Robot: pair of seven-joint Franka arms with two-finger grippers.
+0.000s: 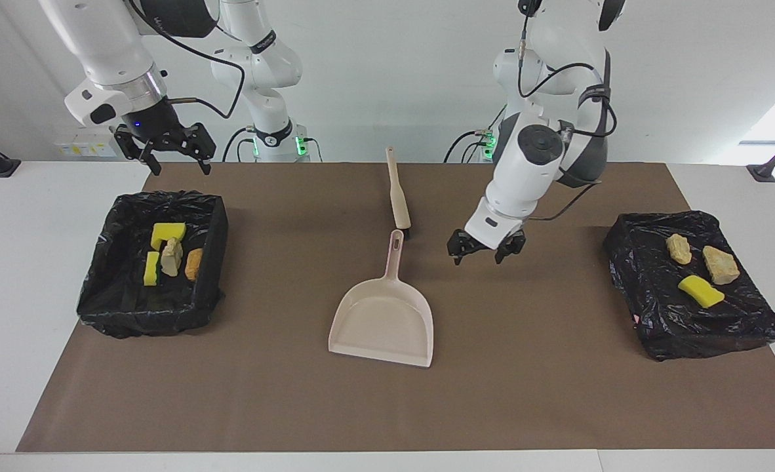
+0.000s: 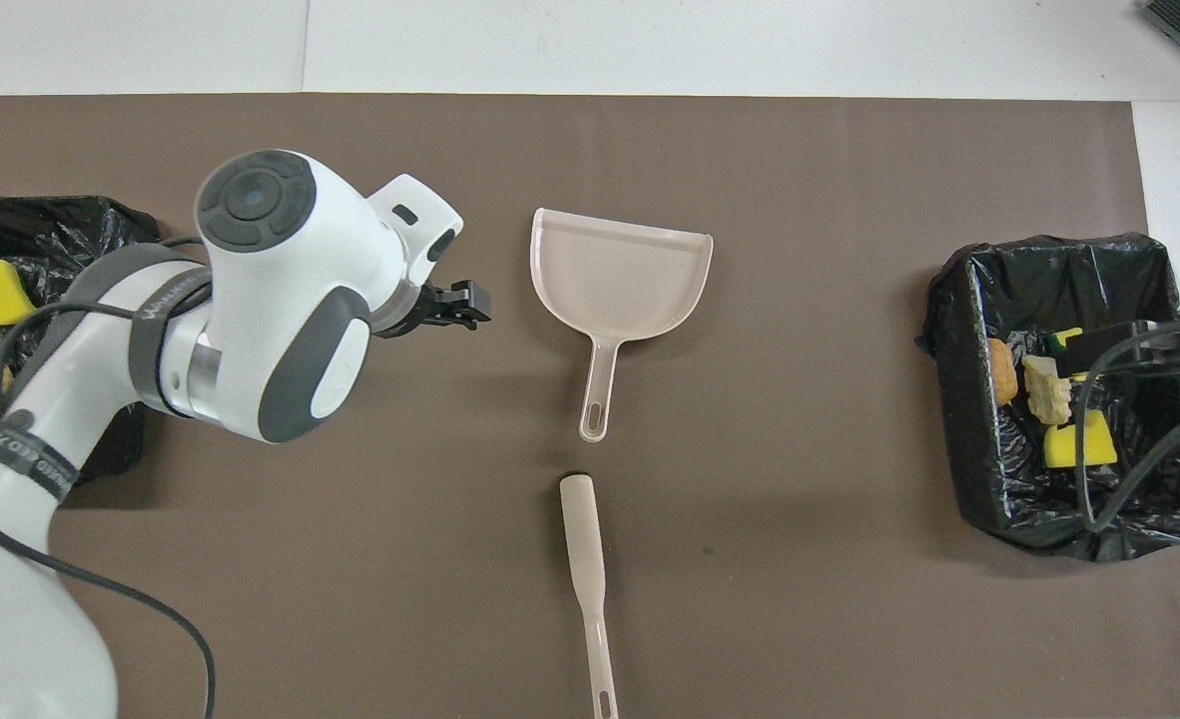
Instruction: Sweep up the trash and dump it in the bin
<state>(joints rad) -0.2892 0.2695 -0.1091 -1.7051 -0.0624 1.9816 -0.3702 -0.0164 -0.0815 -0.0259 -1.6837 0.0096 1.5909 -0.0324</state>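
Left claw (image 1: pixel 485 251): fingers spread, holding nothing, hanging in the air over the brown mat (image 1: pixel 532 367), between the dustpan and the black-lined bin at the left arm's end of the worktop.
Right claw (image 1: pixel 174 159): fingers spread and empty, raised above the other bin (image 1: pixel 153 262); this arm waits.
Dustpan (image 1: pixel 383 321): beige, lying flat on the mat at mid-worktop, handle pointing toward the robots, pan empty, touched by neither claw.
Brush handle (image 1: pixel 397 193): a beige stick lying on the mat nearer to the robots than the dustpan, its end just short of the dustpan's handle tip; the dark end may be bristles, but I cannot tell.
Trash, right arm's end (image 1: pixel 168 257): two yellow sponge pieces, a tan lump and an orange-brown lump, down inside the open bin.
Trash, left arm's end (image 1: pixel 701 290): one yellow sponge piece and two tan lumps resting on the black plastic of the second bin (image 1: pixel 689 328), seeming to sit high on the bag rather than deep inside.
Worktop (image 1: pixel 20 262): white, with the brown mat covering most of it.
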